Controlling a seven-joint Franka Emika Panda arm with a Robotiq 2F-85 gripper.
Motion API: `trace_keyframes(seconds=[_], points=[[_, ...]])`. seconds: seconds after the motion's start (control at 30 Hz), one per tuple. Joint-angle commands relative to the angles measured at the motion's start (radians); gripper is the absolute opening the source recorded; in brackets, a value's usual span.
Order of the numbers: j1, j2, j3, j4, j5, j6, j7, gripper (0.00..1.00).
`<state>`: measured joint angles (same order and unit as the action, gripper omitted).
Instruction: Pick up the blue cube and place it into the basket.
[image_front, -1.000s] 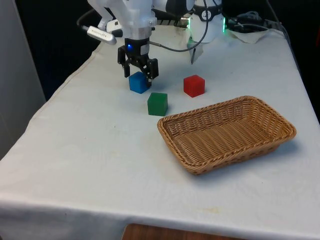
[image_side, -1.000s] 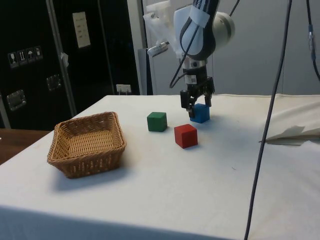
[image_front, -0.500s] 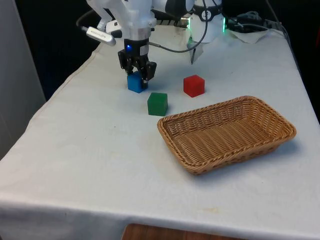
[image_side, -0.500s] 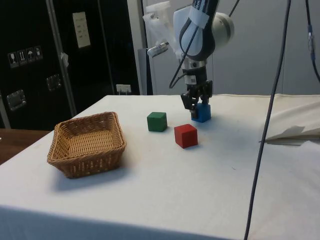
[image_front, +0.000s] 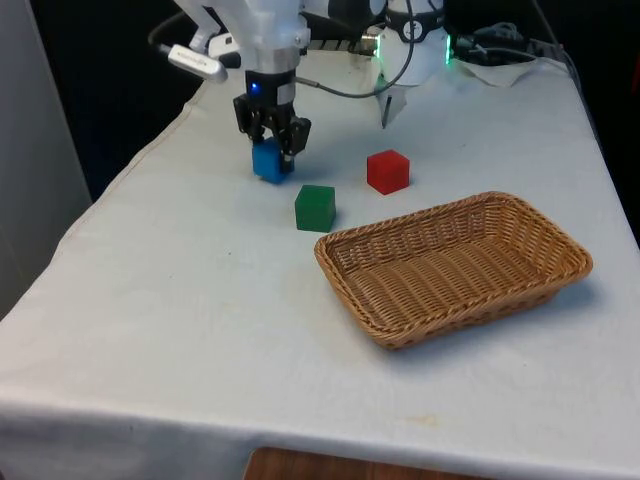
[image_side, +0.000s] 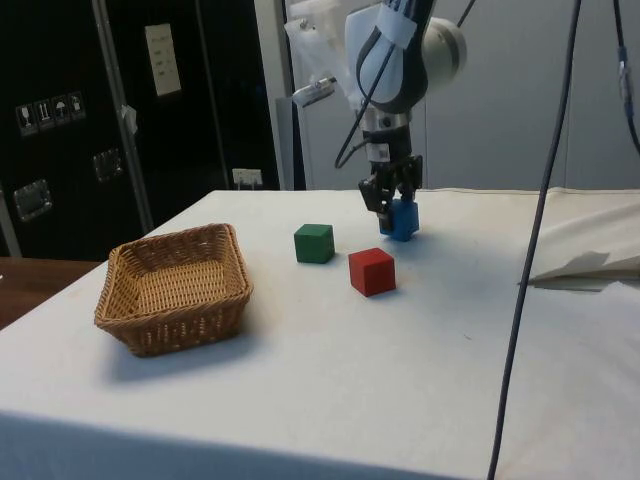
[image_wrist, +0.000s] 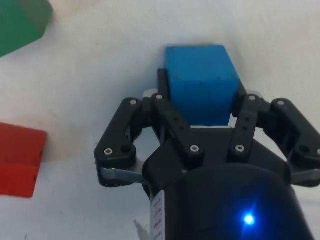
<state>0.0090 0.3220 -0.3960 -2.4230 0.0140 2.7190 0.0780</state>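
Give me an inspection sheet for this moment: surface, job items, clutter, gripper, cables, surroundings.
Surface: table under a white cloth, a few faint marks.
Job's things: blue cube held between the fingers, apparently just off the cloth; wicker basket with nothing in it, at the front view's right.
Clutter: green cube and red cube on the cloth between the blue cube and the basket, apart from each other.
Gripper: gripper shut on the blue cube, pointing down.
Cables: dark cable hanging in front of the side camera; cable looping behind the arm.
Surroundings: black curtains; dark cabinets.
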Motion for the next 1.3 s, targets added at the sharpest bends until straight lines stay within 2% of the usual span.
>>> trace_keyframes(seconds=[0.0, 0.03, 0.07, 0.1, 0.37, 0.4, 0.43, 0.7, 0.73, 0.77, 0.93, 1.03, 1.07, 1.1, 1.27], points=[[0.007, -0.025, -0.012, -0.004, -0.016, -0.023, 0.007, 0.02], [0.007, -0.025, -0.012, -0.004, -0.016, -0.023, 0.007, 0.02], [0.0, -0.01, -0.001, -0.001, -0.002, -0.01, 0.0, 0.02], [0.008, -0.033, -0.014, -0.003, -0.018, -0.032, 0.008, 0.02], [0.007, -0.12, -0.017, -0.001, -0.042, -0.11, 0.014, 0.02], [0.001, -0.117, -0.008, -0.001, -0.022, -0.103, 0.0, 0.02], [0.006, -0.128, -0.017, 0.0, -0.043, -0.118, 0.014, 0.02], [0.003, -0.208, -0.019, 0.003, -0.067, -0.188, 0.018, 0.02], [0.0, -0.2, -0.013, 0.0, -0.045, -0.175, 0.003, 0.02], [0.002, -0.216, -0.02, 0.004, -0.07, -0.195, 0.019, 0.02], [0.002, -0.267, -0.022, 0.005, -0.096, -0.24, 0.024, 0.02], [0.002, -0.295, -0.02, 0.004, -0.111, -0.262, 0.026, 0.02], [0.001, -0.289, -0.018, 0.002, -0.09, -0.252, 0.009, 0.02], [0.003, -0.303, -0.018, 0.005, -0.116, -0.27, 0.027, 0.02], [0.006, -0.348, -0.007, 0.011, -0.138, -0.313, 0.021, 0.02]])
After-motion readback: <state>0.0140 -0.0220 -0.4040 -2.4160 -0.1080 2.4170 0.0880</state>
